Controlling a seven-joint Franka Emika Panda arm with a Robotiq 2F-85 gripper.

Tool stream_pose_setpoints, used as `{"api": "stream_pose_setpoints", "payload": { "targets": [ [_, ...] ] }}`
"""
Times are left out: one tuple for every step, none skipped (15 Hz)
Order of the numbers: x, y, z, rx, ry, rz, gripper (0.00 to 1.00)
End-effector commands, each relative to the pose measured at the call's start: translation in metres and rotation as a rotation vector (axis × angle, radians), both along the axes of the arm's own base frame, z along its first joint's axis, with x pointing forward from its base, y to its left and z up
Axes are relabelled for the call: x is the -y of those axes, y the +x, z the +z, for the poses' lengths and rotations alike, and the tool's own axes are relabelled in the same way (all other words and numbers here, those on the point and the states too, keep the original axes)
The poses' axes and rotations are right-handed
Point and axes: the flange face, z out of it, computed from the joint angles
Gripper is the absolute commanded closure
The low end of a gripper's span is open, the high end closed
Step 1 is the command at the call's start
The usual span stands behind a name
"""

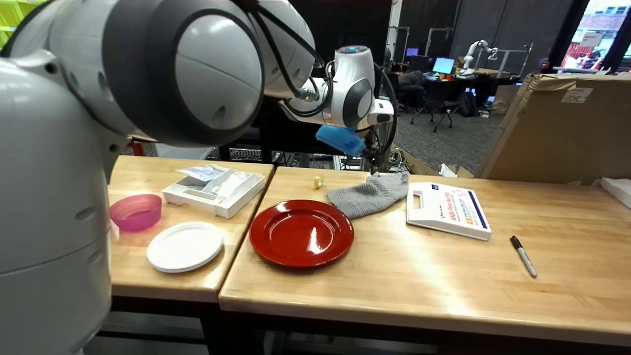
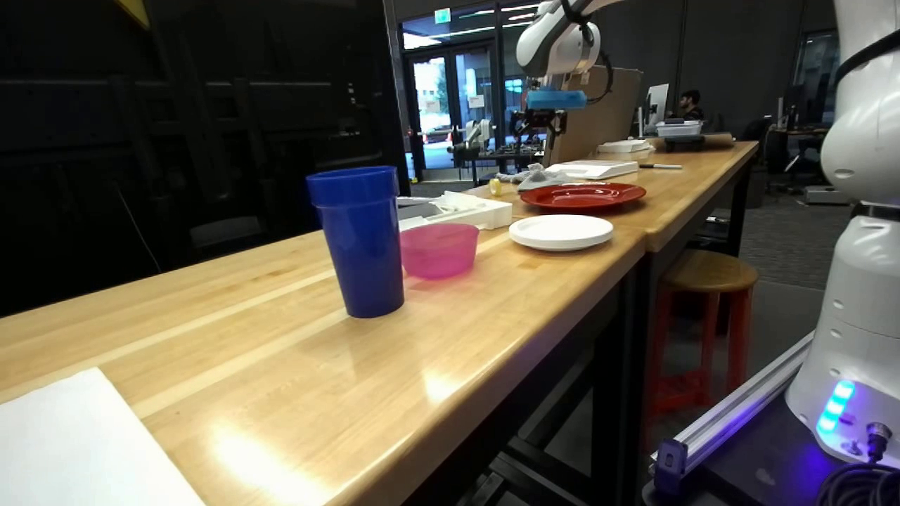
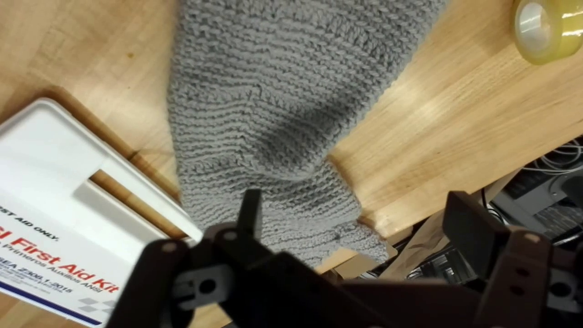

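My Panda arm [image 1: 202, 74] reaches out over the butcher-block table [image 1: 374, 281]. Below it the gray knitted cloth [image 3: 273, 100] lies rumpled between plate and kit, its narrow end at the far edge. The white First Aid Kit case [image 3: 45, 150] sits just beside the cloth. My gripper [image 3: 354, 196] is spread wide with nothing in its grasp; in an exterior view it hangs above the cloth, apart from it. I judge the gap sits too near the edge, since the finger away from the case shows against the clutter past the wood. To grip well, I'd center over the raised fold, descend slowly and pinch a thick bunch, as flat knit could slip; I'd keep the other finger off the case.

Around this I see gray carpet [image 1: 424, 143], glass doors [image 2: 450, 98], a second table [image 2: 239, 330], a big cardboard box [image 1: 567, 128] and a wooden stool [image 2: 709, 273]. Tableware and smaller things follow: a glossy red plate [image 1: 298, 234], an open white plastic case [image 1: 246, 198], stacked white plates [image 1: 185, 246], a blue tumbler [image 2: 358, 242], a translucent pink bowl [image 1: 138, 224], a black-capped marker [image 1: 524, 257] and a yellowish tape roll [image 3: 562, 38].
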Motion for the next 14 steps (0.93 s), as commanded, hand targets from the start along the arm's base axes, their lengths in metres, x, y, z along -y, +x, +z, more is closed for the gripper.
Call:
{"api": "stream_pose_setpoints", "payload": {
  "targets": [
    [-0.005, -0.003, 0.001, 0.023, -0.019, -0.028, 0.0],
    [-0.006, -0.001, 0.0, 0.023, -0.021, -0.031, 0.0],
    [-0.007, 0.001, -0.002, 0.021, -0.022, -0.039, 0.0],
    [-0.007, 0.003, -0.004, 0.018, -0.019, -0.05, 0.0],
    [-0.008, 0.005, -0.006, 0.009, -0.017, -0.053, 0.0],
    [-0.009, 0.006, -0.009, -0.003, -0.008, -0.049, 0.0],
    [-0.01, 0.008, -0.012, -0.012, -0.01, -0.046, 0.0],
    [-0.01, 0.011, -0.016, -0.015, -0.01, -0.054, 0.0],
    [-0.009, 0.014, -0.02, -0.02, -0.012, -0.06, 0.0],
    [-0.008, 0.017, -0.025, -0.025, -0.014, -0.069, 0.0],
    [-0.006, 0.019, -0.031, -0.035, -0.016, -0.076, 0.0],
    [-0.003, 0.022, -0.035, -0.037, -0.021, -0.087, 0.0],
    [-0.001, 0.024, -0.04, -0.042, -0.019, -0.096, 0.0],
    [0.001, 0.027, -0.043, -0.046, -0.017, -0.099, 0.0]
  ]
}}
